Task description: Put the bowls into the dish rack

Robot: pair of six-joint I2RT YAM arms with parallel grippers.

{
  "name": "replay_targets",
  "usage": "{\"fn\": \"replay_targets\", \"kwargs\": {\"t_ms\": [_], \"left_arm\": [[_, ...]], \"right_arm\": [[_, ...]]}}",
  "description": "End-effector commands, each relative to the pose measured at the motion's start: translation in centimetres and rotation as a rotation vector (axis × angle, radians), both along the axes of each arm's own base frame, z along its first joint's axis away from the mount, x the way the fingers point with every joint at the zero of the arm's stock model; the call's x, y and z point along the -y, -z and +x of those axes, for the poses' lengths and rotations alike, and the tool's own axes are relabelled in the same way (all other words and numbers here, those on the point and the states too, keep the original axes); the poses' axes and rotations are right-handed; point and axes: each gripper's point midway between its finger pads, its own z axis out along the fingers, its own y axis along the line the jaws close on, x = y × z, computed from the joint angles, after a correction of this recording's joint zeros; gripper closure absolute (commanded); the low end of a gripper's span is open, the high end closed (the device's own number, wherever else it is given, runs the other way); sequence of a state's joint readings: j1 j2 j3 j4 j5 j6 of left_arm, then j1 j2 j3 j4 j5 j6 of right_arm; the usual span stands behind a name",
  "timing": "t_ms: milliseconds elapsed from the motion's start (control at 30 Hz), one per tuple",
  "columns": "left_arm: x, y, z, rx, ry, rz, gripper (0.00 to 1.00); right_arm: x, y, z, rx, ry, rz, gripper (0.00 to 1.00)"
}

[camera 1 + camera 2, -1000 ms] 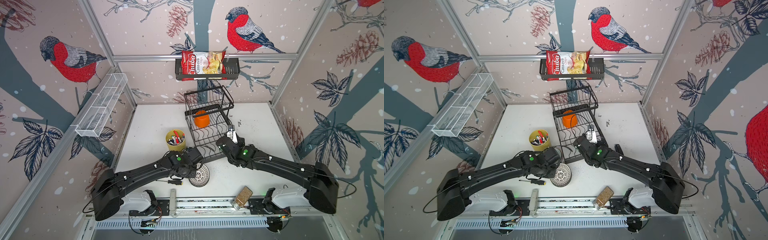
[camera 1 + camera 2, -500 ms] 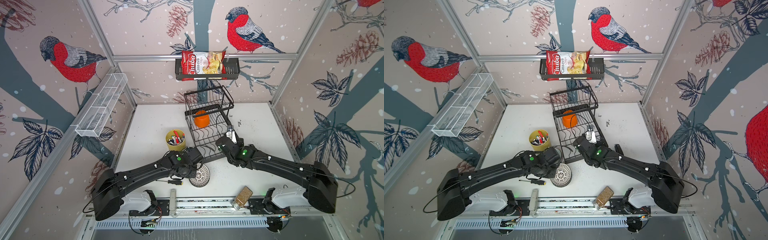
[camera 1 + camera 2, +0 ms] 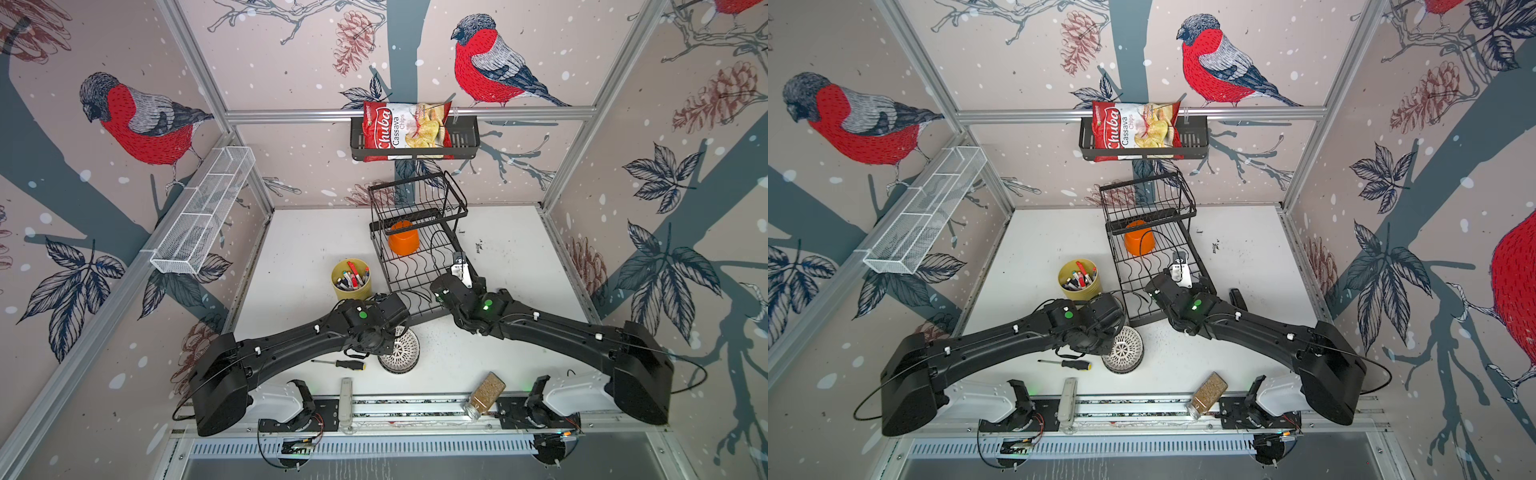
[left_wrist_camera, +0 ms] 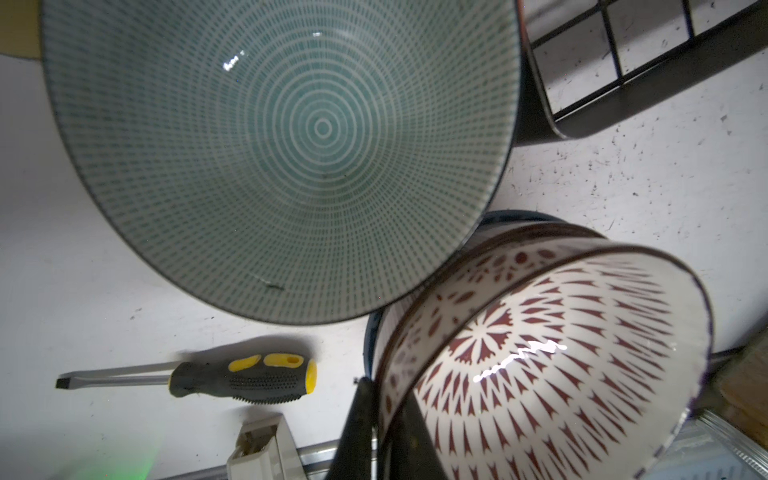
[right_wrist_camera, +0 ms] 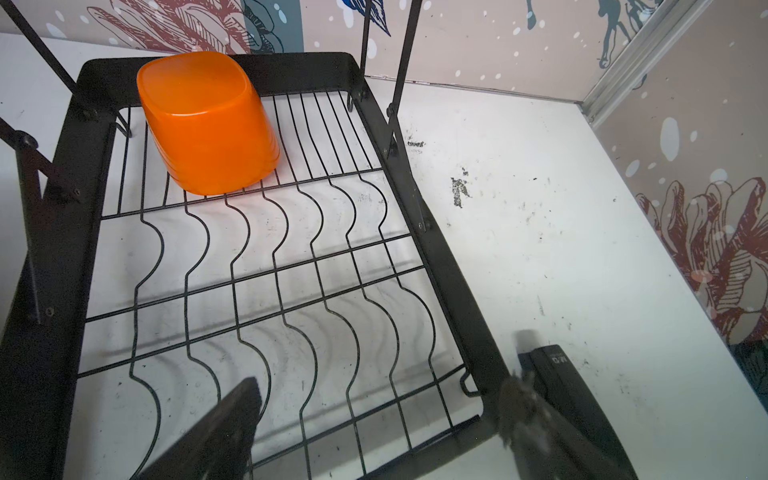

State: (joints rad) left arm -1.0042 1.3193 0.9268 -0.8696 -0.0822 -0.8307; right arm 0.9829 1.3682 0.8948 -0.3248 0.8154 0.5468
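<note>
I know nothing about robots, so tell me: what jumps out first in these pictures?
Big red-breasted birds cover the walls. In the black dish rack an orange bowl lies upside down at the far end of the lower tray. The left gripper pinches the rim of a red-patterned bowl, with a teal bowl close by.

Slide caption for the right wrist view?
Orange bowl sits in the dish rack; open right gripper above its rim.
</note>
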Motion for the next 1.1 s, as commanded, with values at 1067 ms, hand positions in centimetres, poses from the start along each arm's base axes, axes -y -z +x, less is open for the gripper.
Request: {"fn": "replay_targets", "kwargs": {"t_ms": [1067], "left_arm": [[-0.07,-0.94,0.45,0.019,0.008,0.021,0.92]], "right_arm": [[0.14,0.8,0.05,0.004,0.002,-0.015,0.09]]}}
